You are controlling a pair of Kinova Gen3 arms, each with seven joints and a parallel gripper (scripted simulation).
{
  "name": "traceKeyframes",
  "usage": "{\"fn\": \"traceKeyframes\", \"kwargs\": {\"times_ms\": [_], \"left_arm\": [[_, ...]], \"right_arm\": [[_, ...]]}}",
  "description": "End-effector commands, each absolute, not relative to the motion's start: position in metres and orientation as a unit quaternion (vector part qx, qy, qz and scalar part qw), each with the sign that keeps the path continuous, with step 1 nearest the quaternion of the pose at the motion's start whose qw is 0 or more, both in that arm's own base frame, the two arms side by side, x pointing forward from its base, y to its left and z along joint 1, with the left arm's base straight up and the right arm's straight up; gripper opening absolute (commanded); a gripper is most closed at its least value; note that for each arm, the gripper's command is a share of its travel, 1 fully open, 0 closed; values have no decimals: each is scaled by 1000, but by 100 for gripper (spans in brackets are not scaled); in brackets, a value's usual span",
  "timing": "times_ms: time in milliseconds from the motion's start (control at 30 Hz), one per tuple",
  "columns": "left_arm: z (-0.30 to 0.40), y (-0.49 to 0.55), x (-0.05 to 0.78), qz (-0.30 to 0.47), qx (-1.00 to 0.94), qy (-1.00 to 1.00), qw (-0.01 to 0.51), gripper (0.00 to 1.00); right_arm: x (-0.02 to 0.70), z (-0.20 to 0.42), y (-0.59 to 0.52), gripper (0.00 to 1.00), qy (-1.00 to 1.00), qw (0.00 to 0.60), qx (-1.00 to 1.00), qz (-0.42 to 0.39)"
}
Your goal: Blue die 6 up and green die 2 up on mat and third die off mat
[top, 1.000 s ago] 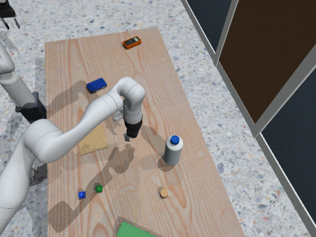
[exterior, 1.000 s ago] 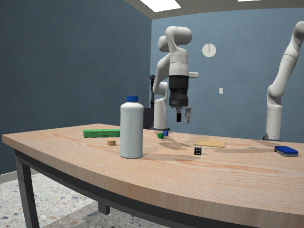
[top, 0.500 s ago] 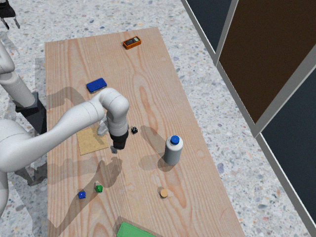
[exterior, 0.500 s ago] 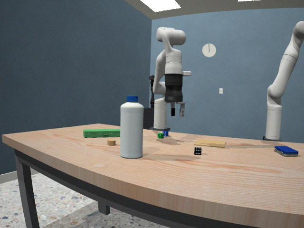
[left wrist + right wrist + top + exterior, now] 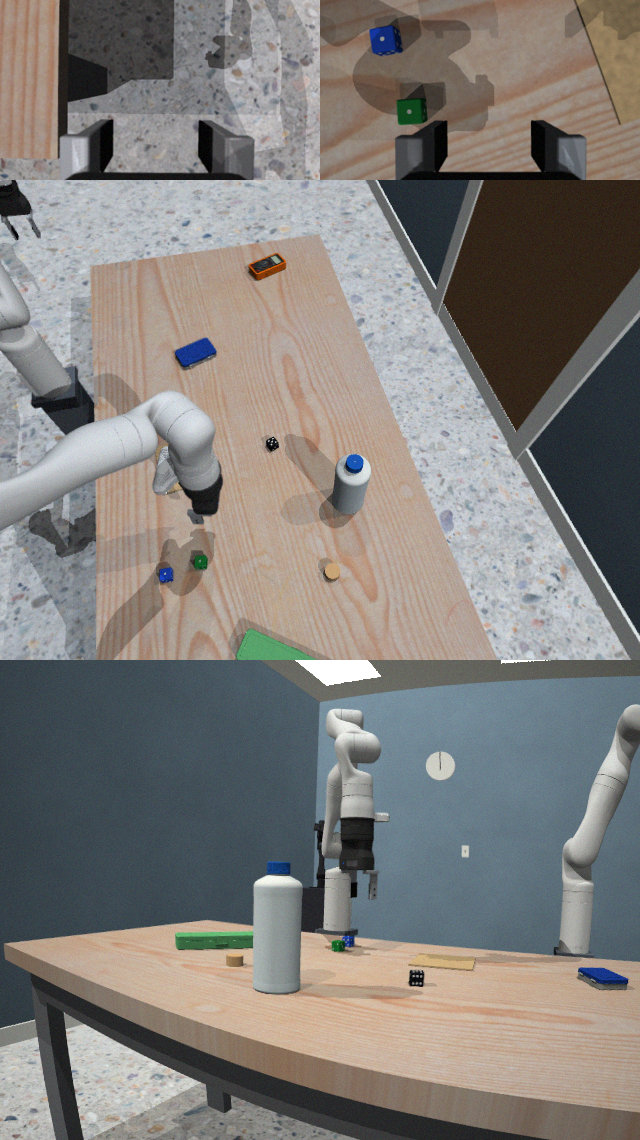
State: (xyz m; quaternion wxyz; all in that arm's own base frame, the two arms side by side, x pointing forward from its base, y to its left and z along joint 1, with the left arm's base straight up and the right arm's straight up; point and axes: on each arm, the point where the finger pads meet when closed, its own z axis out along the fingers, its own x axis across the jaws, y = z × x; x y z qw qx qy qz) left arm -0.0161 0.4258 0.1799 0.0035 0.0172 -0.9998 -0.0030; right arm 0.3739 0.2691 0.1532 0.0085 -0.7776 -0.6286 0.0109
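The blue die [image 5: 165, 575] [image 5: 348, 941] [image 5: 384, 39] and the green die [image 5: 200, 562] [image 5: 338, 945] [image 5: 410, 111] sit flat on the wood, close together and off the mat, each with one pip on top. The tan mat [image 5: 174, 487] [image 5: 443, 961] [image 5: 617, 86] is partly hidden by the right arm in the top view. The black die [image 5: 272, 444] [image 5: 416, 978] is off the mat, with five pips on top. My right gripper [image 5: 195, 516] [image 5: 363, 892] [image 5: 489, 138] is open and empty, above the table beside the green die. My left gripper [image 5: 20, 227] [image 5: 155, 138] is open and empty over the floor.
A white bottle [image 5: 350, 487] [image 5: 277, 933] stands upright beyond the black die. A round tan disc [image 5: 331, 571] [image 5: 234, 960], a green box [image 5: 271, 648] [image 5: 214, 940], a blue box [image 5: 195, 352] [image 5: 602, 975] and an orange multimeter [image 5: 267, 267] also lie on the table.
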Motion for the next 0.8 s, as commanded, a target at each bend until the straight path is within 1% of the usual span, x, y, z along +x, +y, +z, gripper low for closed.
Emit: {"fn": "traceKeyframes", "kwargs": {"times_ms": [0, 500, 767], "left_arm": [[180, 425, -14, 0, 16, -1000, 0, 100], [180, 425, -14, 0, 16, -1000, 0, 100], [180, 425, -14, 0, 16, -1000, 0, 100]], "right_arm": [[354, 163, 250, 100, -643, 6, -766, -2], [297, 157, 205, 100, -676, 1, -736, -1], [282, 155, 193, 100, -685, 0, -729, 0]]}}
